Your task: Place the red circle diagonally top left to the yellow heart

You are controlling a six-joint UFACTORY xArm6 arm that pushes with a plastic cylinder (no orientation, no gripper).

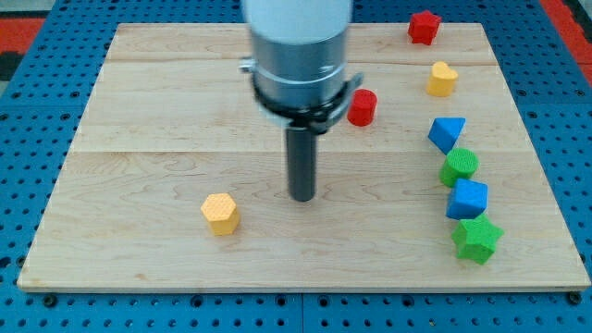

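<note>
The red circle [362,107] is a short red cylinder on the wooden board, right of centre in the upper half. The yellow heart [442,79] lies up and to the right of it, near the board's right side. My tip [302,198] rests on the board near the middle, below and to the left of the red circle, well apart from it. The arm's grey body [298,46] hangs above and hides part of the board at the top centre.
A red star-like block [424,26] sits at the top right. Down the right side lie a blue triangle [447,133], a green circle [459,166], a blue cube [467,199] and a green star [477,240]. A yellow hexagon [220,214] lies at lower left.
</note>
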